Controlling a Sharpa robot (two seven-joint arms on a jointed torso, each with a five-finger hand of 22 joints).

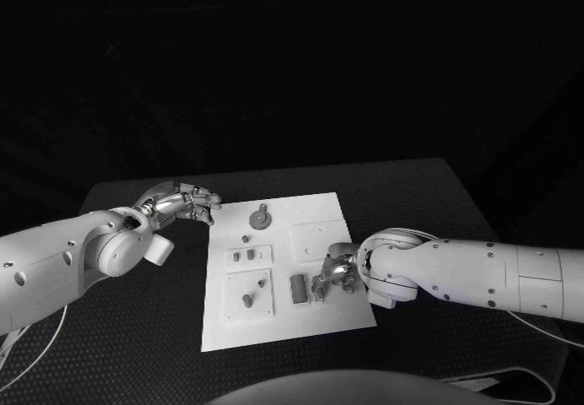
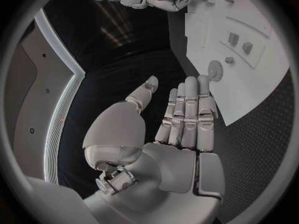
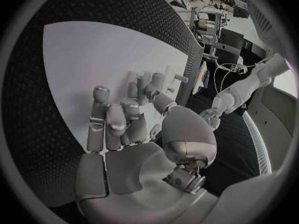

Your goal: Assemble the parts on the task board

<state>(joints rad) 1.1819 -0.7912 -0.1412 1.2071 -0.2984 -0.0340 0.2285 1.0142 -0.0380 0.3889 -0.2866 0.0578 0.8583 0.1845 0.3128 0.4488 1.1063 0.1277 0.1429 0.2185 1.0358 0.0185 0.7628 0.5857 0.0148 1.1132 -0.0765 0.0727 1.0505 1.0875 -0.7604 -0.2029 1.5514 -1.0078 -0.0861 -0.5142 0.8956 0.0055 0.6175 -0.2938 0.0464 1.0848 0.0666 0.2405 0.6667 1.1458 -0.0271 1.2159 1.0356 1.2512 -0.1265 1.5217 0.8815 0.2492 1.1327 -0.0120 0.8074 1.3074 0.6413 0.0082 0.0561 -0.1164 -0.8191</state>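
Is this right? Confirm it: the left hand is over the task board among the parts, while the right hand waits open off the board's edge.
Not quite: the hands are swapped. In the head view the right hand is over the task board among the parts, and the left hand waits off its edge; the left wrist view shows it open, holding nothing.

Task board [image 1: 310, 325] lies mid-desk [image 1: 426, 186]. Left robot hand [image 1: 185, 202] beside board's far left corner; right robot hand [image 1: 337, 272] over its right edge, parts [image 1: 298, 288] just beside.
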